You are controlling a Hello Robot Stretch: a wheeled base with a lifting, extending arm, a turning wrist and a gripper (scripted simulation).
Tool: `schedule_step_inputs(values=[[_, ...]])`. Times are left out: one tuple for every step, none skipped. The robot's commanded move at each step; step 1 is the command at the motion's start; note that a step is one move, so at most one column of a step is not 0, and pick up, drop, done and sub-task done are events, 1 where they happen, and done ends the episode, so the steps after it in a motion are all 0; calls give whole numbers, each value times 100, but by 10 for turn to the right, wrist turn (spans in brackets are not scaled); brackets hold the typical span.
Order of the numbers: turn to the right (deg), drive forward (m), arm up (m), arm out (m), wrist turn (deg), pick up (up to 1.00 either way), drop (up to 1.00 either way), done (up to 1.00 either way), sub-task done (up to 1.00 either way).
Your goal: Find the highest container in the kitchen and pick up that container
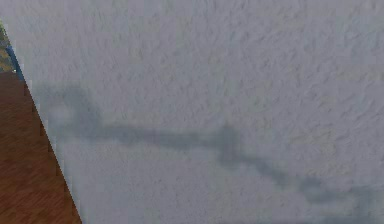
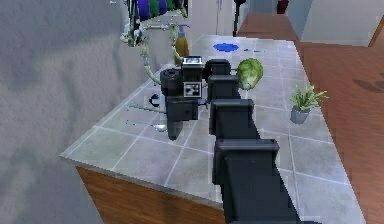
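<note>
Yellow bottle-like container (image 2: 183, 45) — judged light, rigid, slippery — is seen upright on the tiled counter (image 2: 130, 150) beyond the gripper (image 2: 175, 132), best taken mid-body; whether anything is held cannot be told.

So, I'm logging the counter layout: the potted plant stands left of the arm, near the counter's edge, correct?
Not quite. In the arm side view the potted plant stands right of the arm, not left of it, near the counter's edge.
</note>
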Motion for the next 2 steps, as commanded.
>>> schedule_step_inputs(values=[[0, 0, 0, 0, 0, 100, 0, 0, 0], [0, 0, 0, 0, 0, 0, 0, 100, 0]])
